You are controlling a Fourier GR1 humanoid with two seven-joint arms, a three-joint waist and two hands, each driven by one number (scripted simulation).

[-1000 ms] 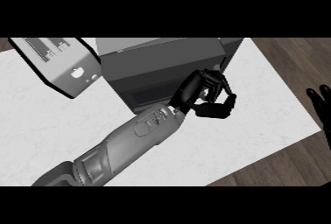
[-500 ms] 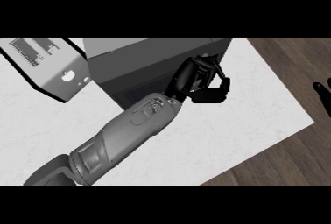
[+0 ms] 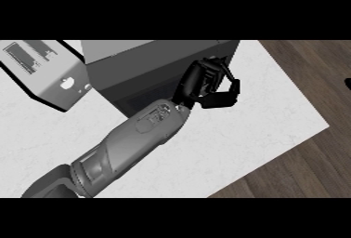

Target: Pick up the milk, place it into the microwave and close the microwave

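Observation:
The grey microwave (image 3: 161, 62) stands at the back of the white counter (image 3: 254, 125). Its door (image 3: 41, 74) is shut. My left hand (image 3: 209, 86) reaches in from the lower left and hovers at the microwave's front right corner. Its fingers are curled in a hook with nothing visible inside them. No milk shows anywhere; the microwave's inside is hidden from above. Only a sliver of my right hand (image 3: 347, 84) shows at the right edge, over the floor.
The counter's right edge runs diagonally from the top middle down to the lower right, with dark wooden floor (image 3: 308, 162) beyond it. My left forearm (image 3: 130, 144) lies across the counter's middle.
My left hand has stayed at the microwave's front right corner. The right hand has slid almost out of view at the right edge.

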